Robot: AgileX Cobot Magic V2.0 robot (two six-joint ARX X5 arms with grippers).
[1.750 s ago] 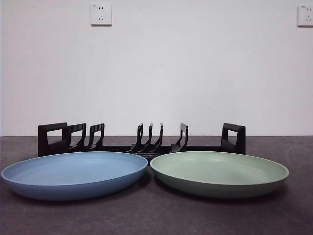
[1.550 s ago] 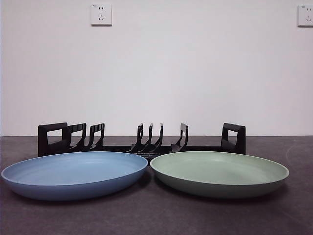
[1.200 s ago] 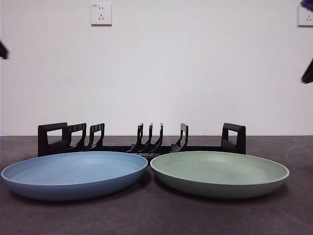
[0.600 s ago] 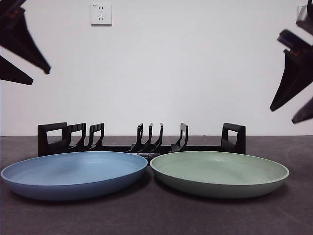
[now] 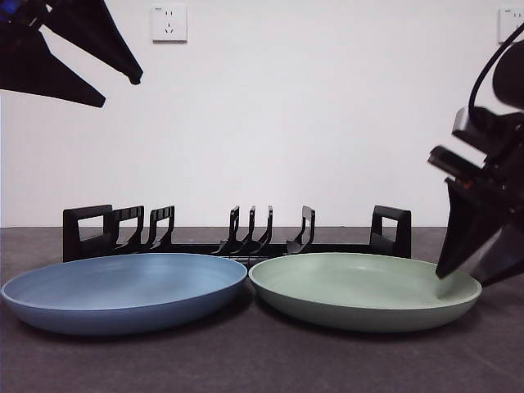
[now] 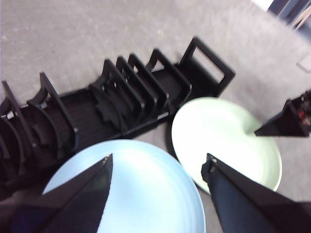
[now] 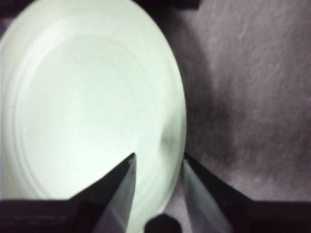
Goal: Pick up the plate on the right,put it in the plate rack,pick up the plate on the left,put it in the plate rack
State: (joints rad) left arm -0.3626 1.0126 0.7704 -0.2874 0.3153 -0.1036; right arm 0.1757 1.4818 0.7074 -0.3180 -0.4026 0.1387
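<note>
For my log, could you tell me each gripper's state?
Left gripper: open, empty, above the blue plate.
Right gripper: open, straddling the green plate rim.

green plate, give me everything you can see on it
The green plate is round, shallow, pale matte green with a raised rim and faint rings inside; it looks like plastic. It lies flat and empty on the dark table, in front of the black rack, with its edge beside the blue plate; contact between them cannot be judged. The right gripper is open, one jaw inside the plate's outer rim and one outside it; whether it touches is unclear.
</note>
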